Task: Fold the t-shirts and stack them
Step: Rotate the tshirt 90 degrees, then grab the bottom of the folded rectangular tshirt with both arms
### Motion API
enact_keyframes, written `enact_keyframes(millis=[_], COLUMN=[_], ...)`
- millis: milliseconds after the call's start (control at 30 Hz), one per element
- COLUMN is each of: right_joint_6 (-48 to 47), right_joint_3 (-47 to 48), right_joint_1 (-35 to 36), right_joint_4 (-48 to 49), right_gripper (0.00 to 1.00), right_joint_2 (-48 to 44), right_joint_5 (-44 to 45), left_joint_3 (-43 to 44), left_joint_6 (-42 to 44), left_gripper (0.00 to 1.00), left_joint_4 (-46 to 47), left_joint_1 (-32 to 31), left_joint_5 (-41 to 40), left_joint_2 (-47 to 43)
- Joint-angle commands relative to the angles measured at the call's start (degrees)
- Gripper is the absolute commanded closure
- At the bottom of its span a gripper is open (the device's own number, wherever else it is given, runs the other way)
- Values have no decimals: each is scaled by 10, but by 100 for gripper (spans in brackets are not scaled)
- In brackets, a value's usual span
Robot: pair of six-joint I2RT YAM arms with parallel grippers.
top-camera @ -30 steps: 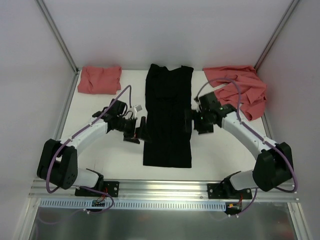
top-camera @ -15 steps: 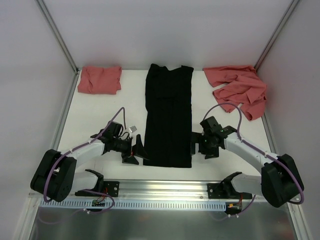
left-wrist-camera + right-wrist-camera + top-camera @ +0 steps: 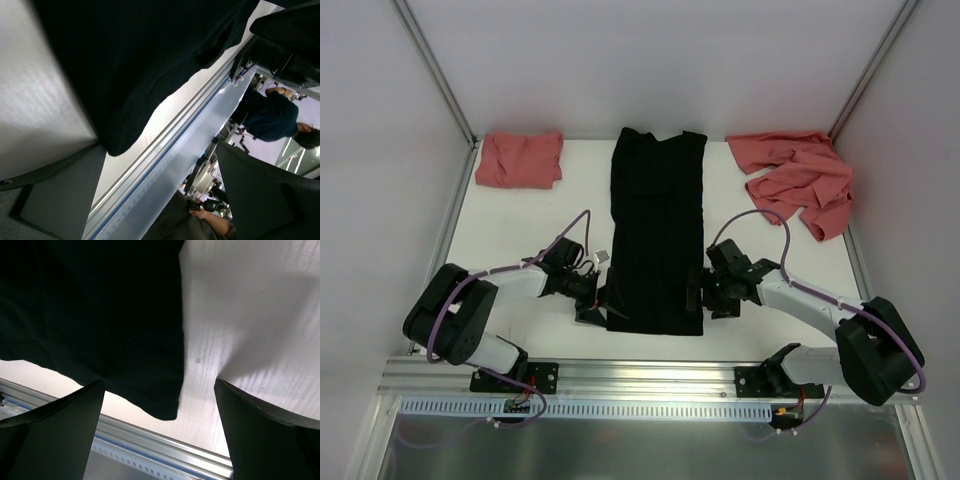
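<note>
A black t-shirt lies flat in the middle of the table, folded into a long narrow strip running front to back. My left gripper sits low at its near left corner, open. My right gripper sits at its near right corner, also open. In the left wrist view the black cloth ends in a rounded corner just above my open gripper. The right wrist view has the shirt's hem corner between my wide-apart fingers, which touch nothing. A folded salmon-red t-shirt lies back left; a crumpled one lies back right.
The metal rail runs along the table's near edge, just in front of the shirt's hem. White walls and slanted frame posts close in the back and sides.
Both arms have come down along the black shirt's sides, from about its middle to its near corners. The shirt has not moved and both grippers stay open.
</note>
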Motion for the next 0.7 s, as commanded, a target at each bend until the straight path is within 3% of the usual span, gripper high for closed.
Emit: enact_keyframes(millis=[0,200,367,500,667], right_joint_6=[40,101,129,143,145], right_joint_3=[-31,-46,-50,-49,-41], right_joint_1=[13,46,83,98,104], right_joint_4=[53,76,66,32,-32], right_gripper=[4,18,24,36,36], right_joint_2=[9,4,-9,-39,-76], right_joint_5=[-4,-11,-9,-1,19], left_joint_3=[7,38,53,58,58], left_joint_6=[13,-20,-31,-29,-29], left_gripper=[1,1,1,1,1], left_joint_4=[25,51,71,67,64], left_joint_1=[-29,-85,-98,-100,-102], left_joint_5=[-48,-57,-60,-61,-63], left_joint_2=[44,88,100,98,93])
